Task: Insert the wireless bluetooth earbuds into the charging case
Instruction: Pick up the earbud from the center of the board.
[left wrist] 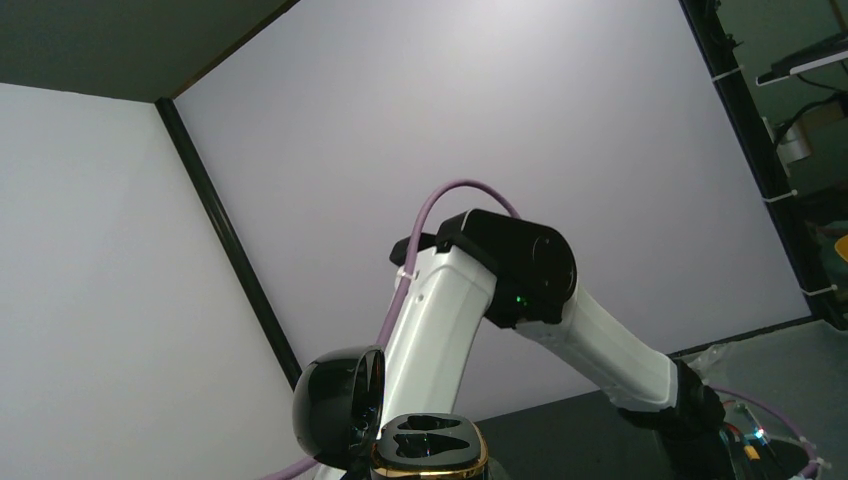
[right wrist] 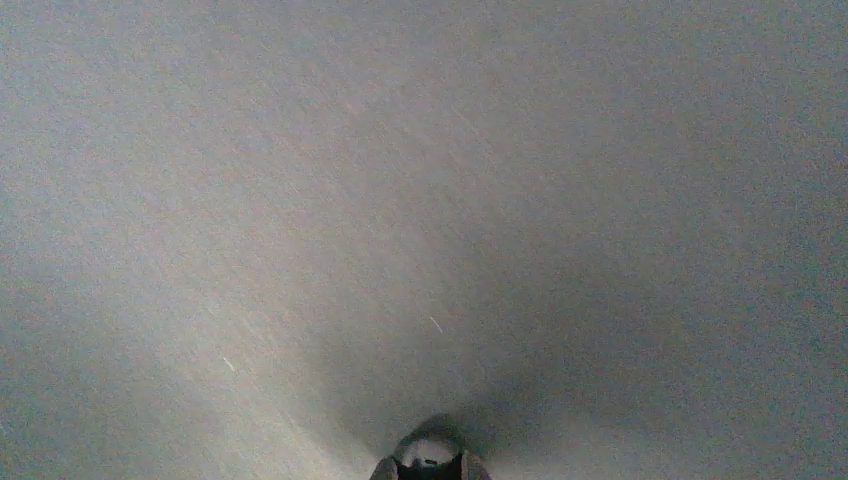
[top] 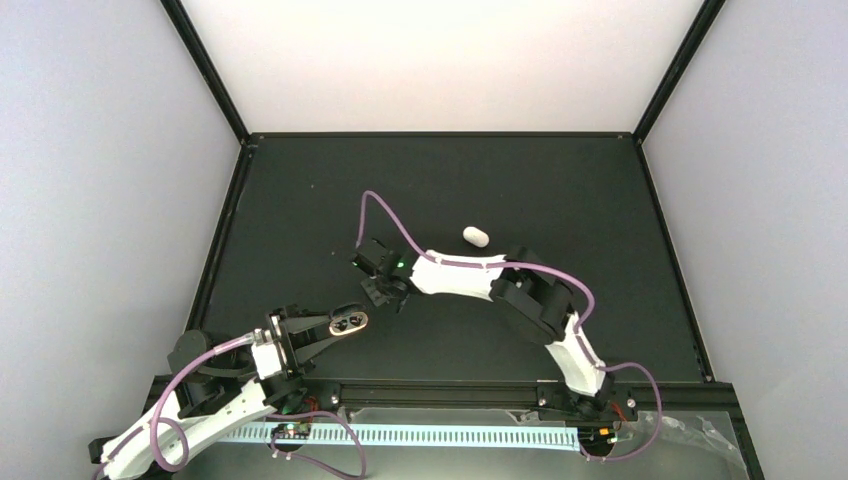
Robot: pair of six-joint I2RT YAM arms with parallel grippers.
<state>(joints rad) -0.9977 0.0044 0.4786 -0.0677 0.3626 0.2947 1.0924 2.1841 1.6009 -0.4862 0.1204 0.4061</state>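
My left gripper [top: 338, 324] is shut on the charging case [top: 350, 320] and holds it just above the mat near the front left. The case [left wrist: 430, 445] is open, with a glossy dark lid [left wrist: 335, 405] swung back, a gold rim and two empty sockets facing up. My right gripper [top: 378, 290] points down at the mat a little right of the case and farther back. In the right wrist view its fingertips [right wrist: 428, 470] sit close on either side of a small rounded earbud [right wrist: 428, 447] at the bottom edge.
A small white oval object [top: 475, 236] lies on the dark mat [top: 560, 190] behind the right forearm. White walls and a black frame [top: 215, 250] enclose the mat. The right arm's elbow [top: 530, 295] rises over the mat's middle right.
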